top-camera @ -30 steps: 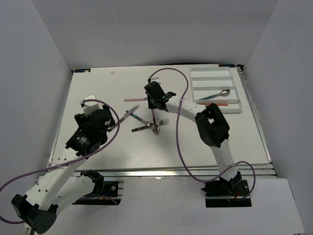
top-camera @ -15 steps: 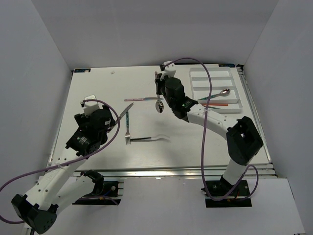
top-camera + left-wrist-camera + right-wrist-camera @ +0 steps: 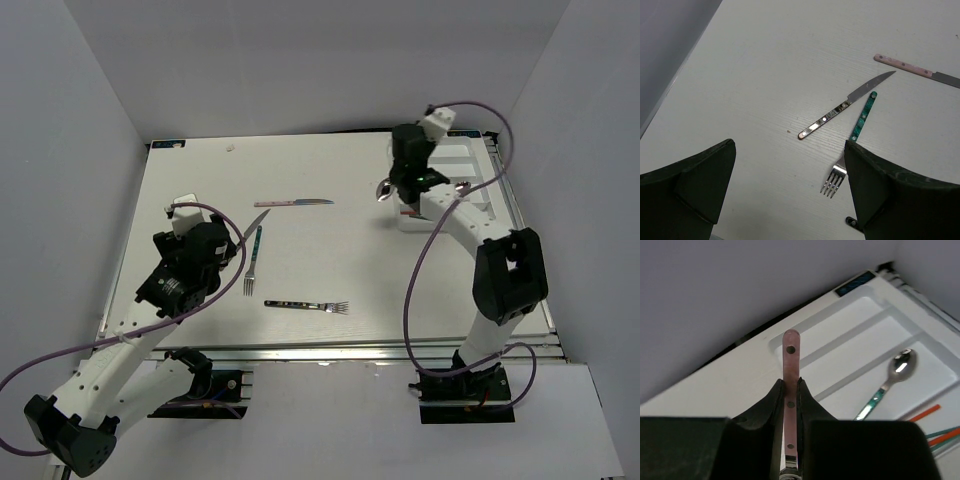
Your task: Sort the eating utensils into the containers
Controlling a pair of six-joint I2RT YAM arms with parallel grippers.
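From the top, the right gripper [image 3: 400, 188] has swung right to the tray [image 3: 478, 170], carrying a pink-handled spoon [image 3: 383, 190]. In the left wrist view, the left gripper [image 3: 790, 145] gapes wide and empty above a knife [image 3: 845, 106] and a green-handled fork [image 3: 852, 145]. In the right wrist view, the jaws pinch the pink handle over the tray, where a second spoon [image 3: 890, 382] lies.

Colours showing against white
At centre the pink-handled spoon [image 3: 790, 370] is showing dark dots; rightward the white tray [image 3: 840, 315] is carrying a green-handled silver spoon [image 3: 890, 380], orange stick [image 3: 924, 413] and green stick [image 3: 940, 432].
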